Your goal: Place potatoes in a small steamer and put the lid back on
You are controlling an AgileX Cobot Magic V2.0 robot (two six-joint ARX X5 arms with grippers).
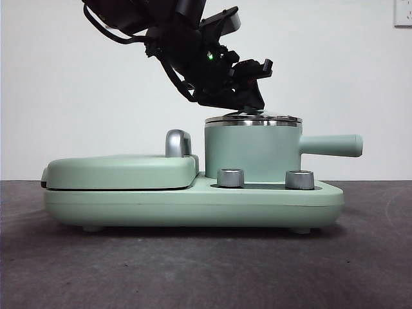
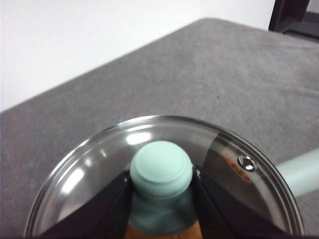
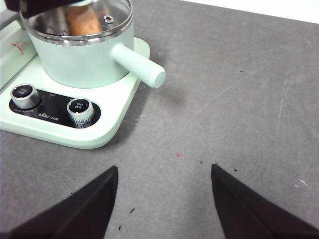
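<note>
Left gripper (image 2: 162,186) opening around lid (image 2: 99,159) knob, lid seated on small steamer (image 1: 251,154), potato (image 3: 82,20) beneath. Glass: rigid, slick, fragile, so knob-only hold. Right gripper (image 3: 164,199) apart, idle.

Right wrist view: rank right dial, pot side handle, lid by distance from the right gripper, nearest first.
From the right gripper, jaws open above bare table:
1. Right dial, on the base's control strip.
2. Pot side handle, sticking out beyond the dial.
3. Lid, on the pot, farthest.
</note>
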